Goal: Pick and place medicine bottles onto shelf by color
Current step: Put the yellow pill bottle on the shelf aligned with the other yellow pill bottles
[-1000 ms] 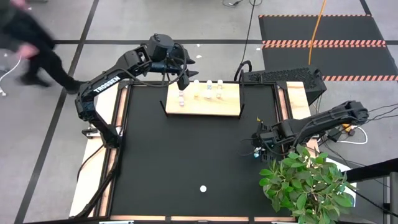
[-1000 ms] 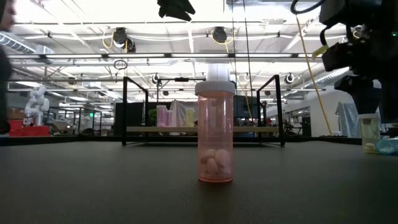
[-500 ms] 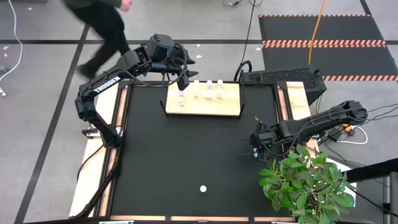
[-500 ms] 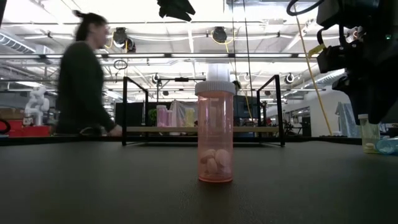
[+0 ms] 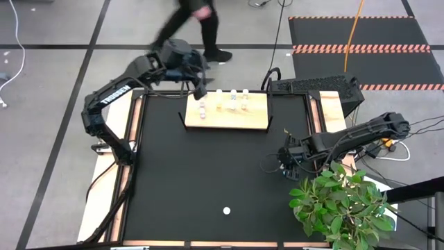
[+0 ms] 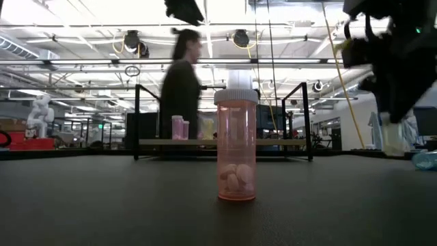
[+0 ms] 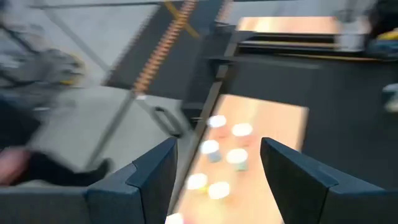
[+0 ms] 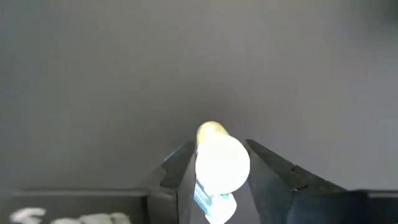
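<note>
Right gripper (image 8: pixel 214 171) clamps a white-capped yellow bottle (image 8: pixel 221 163) above the table (image 5: pixel 208 173); left gripper (image 7: pixel 214 174), fingers spread and empty, hovers over the shelf (image 5: pixel 257 119).

left arm: reaches forward, elbow raised | left hand (image 5: pixel 199 89): fingers (image 7: pixel 152 171) spread apart, holds nothing | right arm: stretched low, wrist bent down | right hand (image 5: pixel 286 162): fingers (image 8: pixel 180 169) closed on a white-capped bottle (image 8: pixel 222 163)

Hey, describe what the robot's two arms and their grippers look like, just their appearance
Both arms are dark, jointed links. The left arm carries white TROSSEN lettering; black cables trail near the right arm. Each gripper has two dark, wedge-shaped fingers: left gripper, right gripper.
</note>
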You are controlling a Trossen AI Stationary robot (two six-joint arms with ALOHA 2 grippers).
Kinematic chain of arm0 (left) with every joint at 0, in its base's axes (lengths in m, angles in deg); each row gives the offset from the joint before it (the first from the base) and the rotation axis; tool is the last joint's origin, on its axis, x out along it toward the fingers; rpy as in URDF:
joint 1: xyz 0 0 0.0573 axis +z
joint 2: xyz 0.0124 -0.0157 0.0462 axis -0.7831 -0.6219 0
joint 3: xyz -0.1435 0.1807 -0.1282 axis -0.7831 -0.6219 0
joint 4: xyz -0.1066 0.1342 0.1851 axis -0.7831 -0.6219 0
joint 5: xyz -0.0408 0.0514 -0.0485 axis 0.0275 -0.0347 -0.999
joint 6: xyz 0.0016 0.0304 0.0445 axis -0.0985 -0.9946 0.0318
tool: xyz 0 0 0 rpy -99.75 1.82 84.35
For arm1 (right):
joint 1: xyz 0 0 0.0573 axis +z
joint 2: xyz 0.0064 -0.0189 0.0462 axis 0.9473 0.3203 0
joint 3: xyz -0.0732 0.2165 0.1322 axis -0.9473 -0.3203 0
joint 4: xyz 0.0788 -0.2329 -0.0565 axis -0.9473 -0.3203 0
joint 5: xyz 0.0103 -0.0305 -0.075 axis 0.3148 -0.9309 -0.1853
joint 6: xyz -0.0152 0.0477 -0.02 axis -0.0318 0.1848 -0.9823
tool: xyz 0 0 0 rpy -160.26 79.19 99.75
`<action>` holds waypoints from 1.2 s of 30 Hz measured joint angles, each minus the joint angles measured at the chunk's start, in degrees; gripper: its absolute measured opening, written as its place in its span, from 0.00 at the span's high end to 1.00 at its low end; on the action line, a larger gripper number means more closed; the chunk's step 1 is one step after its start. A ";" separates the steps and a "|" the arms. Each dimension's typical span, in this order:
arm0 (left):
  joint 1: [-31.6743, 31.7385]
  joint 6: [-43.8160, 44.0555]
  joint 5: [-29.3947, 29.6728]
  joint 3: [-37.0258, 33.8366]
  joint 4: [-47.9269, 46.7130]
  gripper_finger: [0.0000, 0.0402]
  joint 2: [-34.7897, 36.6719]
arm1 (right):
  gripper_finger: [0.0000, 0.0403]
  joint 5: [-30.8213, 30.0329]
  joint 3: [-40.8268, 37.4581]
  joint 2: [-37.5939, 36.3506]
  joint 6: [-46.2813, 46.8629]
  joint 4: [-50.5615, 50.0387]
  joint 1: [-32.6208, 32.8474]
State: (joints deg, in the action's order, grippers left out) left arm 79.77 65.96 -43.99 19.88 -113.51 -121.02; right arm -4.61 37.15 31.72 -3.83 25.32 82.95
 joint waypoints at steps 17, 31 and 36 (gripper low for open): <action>5.79 -0.21 5.78 0.13 -2.39 0.42 10.03 | 0.72 -0.15 36.94 24.26 -31.14 0.50 -17.99; 8.42 -0.24 5.76 0.13 -7.28 0.42 9.46 | 0.71 0.37 69.44 54.39 -43.60 5.85 -35.40; 9.78 -1.01 5.74 0.13 -8.88 0.42 9.46 | 0.71 3.80 71.27 58.38 -44.34 4.67 -35.33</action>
State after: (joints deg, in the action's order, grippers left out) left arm 89.55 64.95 -38.25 20.01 -122.39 -111.56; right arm -0.81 108.42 90.11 -48.17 29.99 47.62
